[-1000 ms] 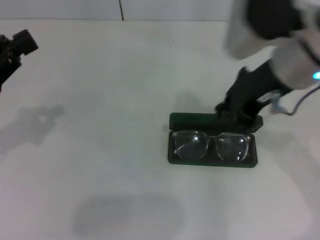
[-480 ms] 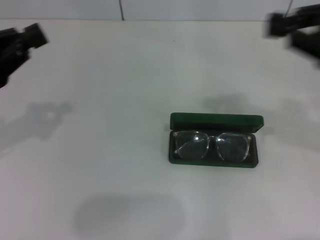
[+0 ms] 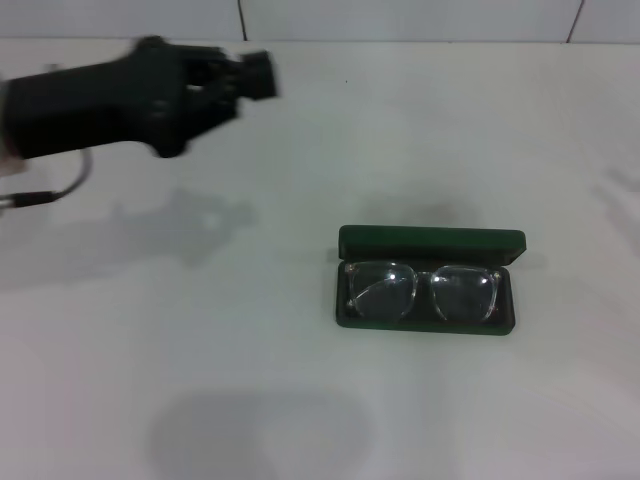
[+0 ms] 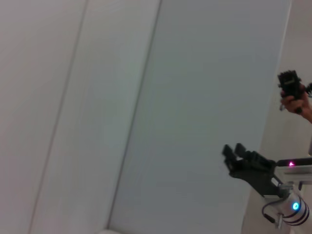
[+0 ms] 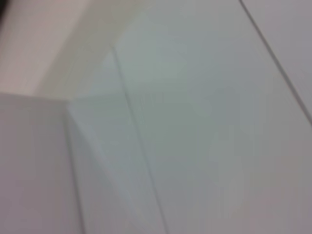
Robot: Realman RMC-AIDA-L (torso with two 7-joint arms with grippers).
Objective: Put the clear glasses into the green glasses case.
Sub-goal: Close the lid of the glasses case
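The green glasses case [image 3: 430, 243] lies open on the white table, right of centre in the head view, its lid standing up along the far side. The clear glasses [image 3: 421, 291] lie folded inside its tray, lenses facing up. My left gripper [image 3: 262, 76] hangs above the table at the far left, well away from the case and blurred. The right arm is outside the head view. The left wrist view shows my right gripper [image 4: 233, 149] far off, raised in the air with nothing visibly in it.
White table surface [image 3: 200, 340] stretches all around the case. A tiled wall runs along the far edge [image 3: 400, 20]. In the left wrist view a person's hand [image 4: 297, 100] holds a small black device near the right arm.
The right arm lifted off the case lid and left the head view. The left arm swung in from the left edge toward the middle. Case and glasses stayed put.
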